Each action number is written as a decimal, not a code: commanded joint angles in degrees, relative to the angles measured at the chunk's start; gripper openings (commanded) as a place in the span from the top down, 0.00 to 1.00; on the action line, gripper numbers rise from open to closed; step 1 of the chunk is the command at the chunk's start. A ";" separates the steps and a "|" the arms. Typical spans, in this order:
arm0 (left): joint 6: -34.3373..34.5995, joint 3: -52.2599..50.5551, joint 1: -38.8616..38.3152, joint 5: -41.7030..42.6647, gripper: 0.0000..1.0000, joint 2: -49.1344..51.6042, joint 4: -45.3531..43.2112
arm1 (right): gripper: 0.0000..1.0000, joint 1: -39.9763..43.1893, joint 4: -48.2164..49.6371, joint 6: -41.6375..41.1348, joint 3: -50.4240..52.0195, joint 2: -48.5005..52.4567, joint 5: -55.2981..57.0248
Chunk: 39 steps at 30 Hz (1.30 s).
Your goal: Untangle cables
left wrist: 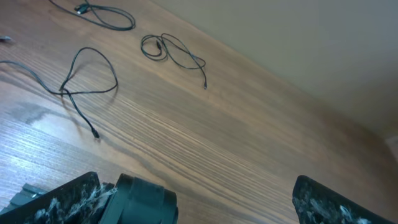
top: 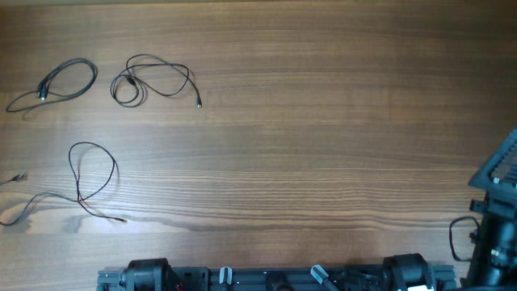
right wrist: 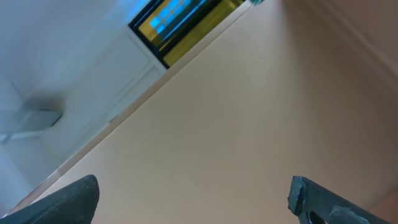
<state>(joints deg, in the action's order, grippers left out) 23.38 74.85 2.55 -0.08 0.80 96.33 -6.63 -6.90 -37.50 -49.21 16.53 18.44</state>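
Note:
Three thin black cables lie apart on the left part of the wooden table. One is a flat loop at the far left, one a small coil with a trailing end, and one a big loop with long tails nearer the front. The left wrist view shows the same three: the flat loop, the coil and the big loop. My left gripper is open above bare wood, short of the cables. My right gripper is open and faces a wall, holding nothing.
The arm bases run along the table's front edge. The right arm stands at the right edge with its own thick black cord. A black cylindrical part sits low in the left wrist view.

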 commanded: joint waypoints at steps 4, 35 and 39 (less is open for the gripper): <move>-0.52 -1.29 0.26 -0.76 0.00 -0.52 -8.79 | 0.00 6.16 -2.12 -0.24 -0.46 -3.45 -0.28; -1.11 -74.53 0.24 -0.42 0.00 -0.35 -92.63 | 0.00 8.17 -11.80 -3.17 -9.60 -6.69 1.68; -1.09 -74.51 0.24 -0.37 0.00 -0.35 -92.28 | 0.00 8.17 -12.44 -3.17 -9.84 -6.82 1.68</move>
<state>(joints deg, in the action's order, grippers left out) 24.12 0.97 2.55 -0.30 0.80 4.25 1.26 -19.27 -40.34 -58.02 10.87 19.55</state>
